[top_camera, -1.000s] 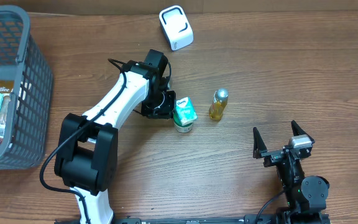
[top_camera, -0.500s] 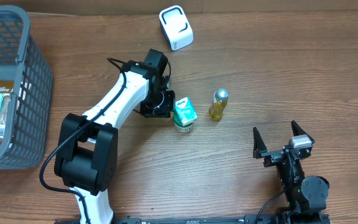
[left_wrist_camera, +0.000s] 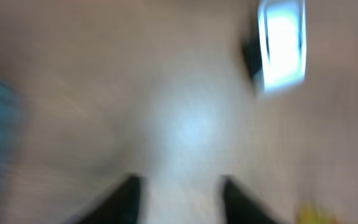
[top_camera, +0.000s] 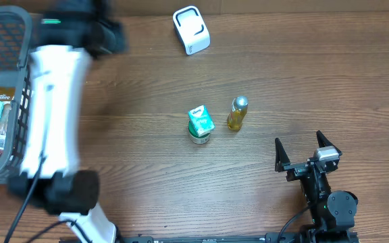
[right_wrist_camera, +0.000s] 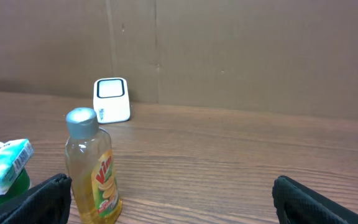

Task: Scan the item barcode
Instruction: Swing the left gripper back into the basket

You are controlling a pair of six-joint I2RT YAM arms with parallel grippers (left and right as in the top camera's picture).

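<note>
Hanging over the far-left part of the worktop (top_camera: pixel 316 74), beside the grey basket (top_camera: pixel 9 40), the left hand (top_camera: pixel 94 30) is a dark smear in the overhead view. Its own wrist camera is just as blurred, yet the two dark fingers (left_wrist_camera: pixel 129 194) show with a clear gap and only bare wood between them. That hand stands apart, holding and touching nothing. The white scanner (left_wrist_camera: pixel 283 45) shows at the upper right of that view.

The right hand (top_camera: pixel 298 138) sits at the near-right edge with its fingers spread wide and empty, well apart from every object.

The green-and-white carton (top_camera: pixel 200 123) is near the middle of the worktop, free of both hands, just left of a small yellow bottle (top_camera: pixel 237 113) with a silver cap. From above, its longer side runs roughly far to near, leaning slightly rightward, with the white printed end toward the far side. From the right wrist the carton (right_wrist_camera: pixel 2 163) looks tilted on a rounded green base. A barcode can be made out on its end. The scanner (top_camera: pixel 191 29) stands near the far edge, well beyond the carton.
</note>
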